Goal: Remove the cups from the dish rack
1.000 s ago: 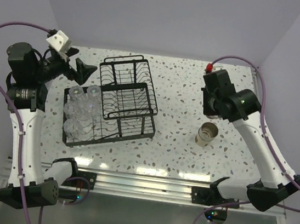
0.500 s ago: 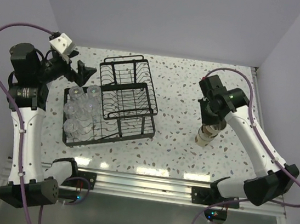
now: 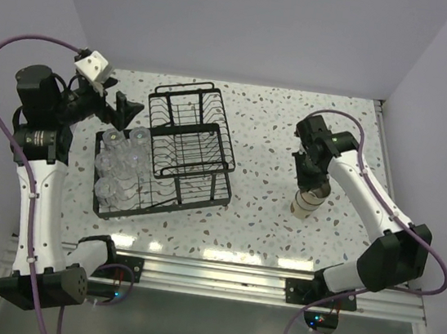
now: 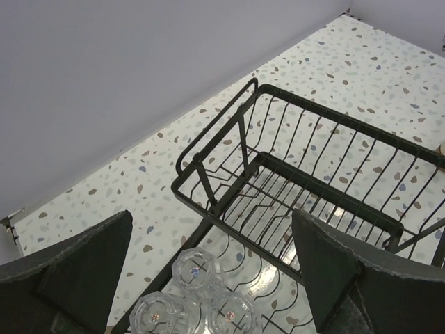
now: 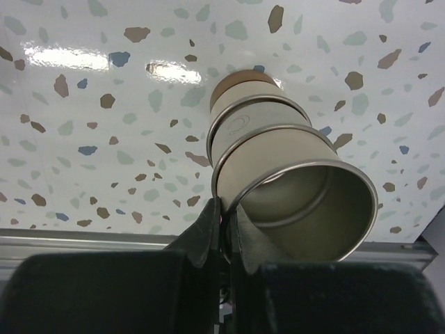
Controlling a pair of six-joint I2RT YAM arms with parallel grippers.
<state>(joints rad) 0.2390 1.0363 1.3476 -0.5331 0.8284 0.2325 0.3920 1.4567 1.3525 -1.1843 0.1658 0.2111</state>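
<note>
Right gripper (image 5: 224,209) pinches the rim of the top tan cup (image 5: 299,188) at nine o'clock, left gripper (image 4: 212,212) agape; a tilted release could topple the stack (image 5: 250,115).

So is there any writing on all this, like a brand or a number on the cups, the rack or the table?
None that can be read.
The stack of tan cups bears only a faint round mark on one cup's side, too small to make out.
The clear cups, the black wire dish rack and the speckled table show no lettering.
</note>
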